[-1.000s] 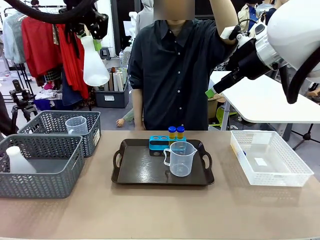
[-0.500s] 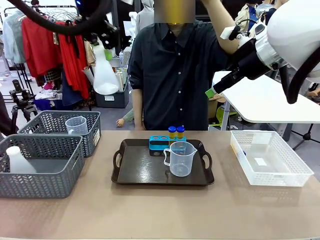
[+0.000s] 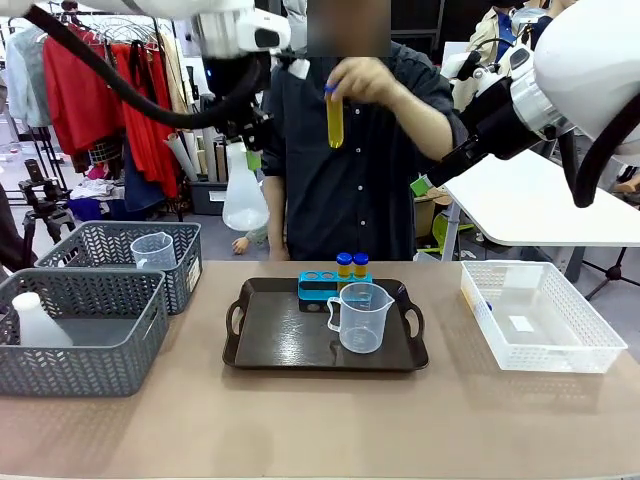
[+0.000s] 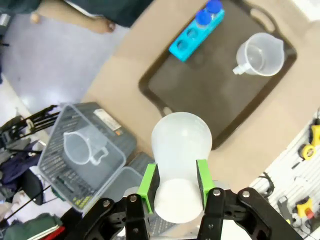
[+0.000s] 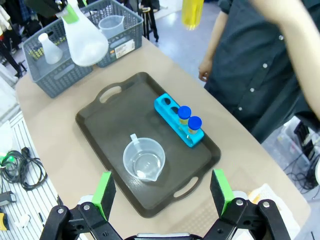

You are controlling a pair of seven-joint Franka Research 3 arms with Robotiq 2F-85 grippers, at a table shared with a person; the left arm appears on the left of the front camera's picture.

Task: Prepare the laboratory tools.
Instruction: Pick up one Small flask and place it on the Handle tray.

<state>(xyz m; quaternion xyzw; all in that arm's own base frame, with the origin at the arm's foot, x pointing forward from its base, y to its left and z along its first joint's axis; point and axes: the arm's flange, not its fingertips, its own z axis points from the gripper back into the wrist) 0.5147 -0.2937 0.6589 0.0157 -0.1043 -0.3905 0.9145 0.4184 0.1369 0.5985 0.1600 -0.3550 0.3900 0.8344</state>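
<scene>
My left gripper [image 3: 246, 150] is shut on the neck of a translucent white conical flask [image 3: 245, 198], which hangs high above the table, left of the dark tray [image 3: 275, 345]. From the left wrist the flask [image 4: 180, 150] sits between the green pads [image 4: 148, 181]. On the tray stand a clear measuring jug [image 3: 360, 318] and a blue tube rack [image 3: 320, 285] with two blue-capped amber tubes [image 3: 352, 264]. The person's hand holds another amber tube [image 3: 334, 118] upright at chest height. My right gripper [image 5: 162, 192] is open, high above the tray [image 5: 100, 125], jug [image 5: 144, 160] and rack [image 5: 177, 120].
Two grey mesh baskets [image 3: 85, 350] stand at the left; the far one holds another jug [image 3: 152, 250], the near one a small white flask [image 3: 35, 322]. A white mesh basket [image 3: 540, 318] sits at the right. The person stands at the far edge.
My left arm swung the flask from the upper left rightward and down, to beside the person. The person's hand came down with an amber tube. The right arm stayed put.
</scene>
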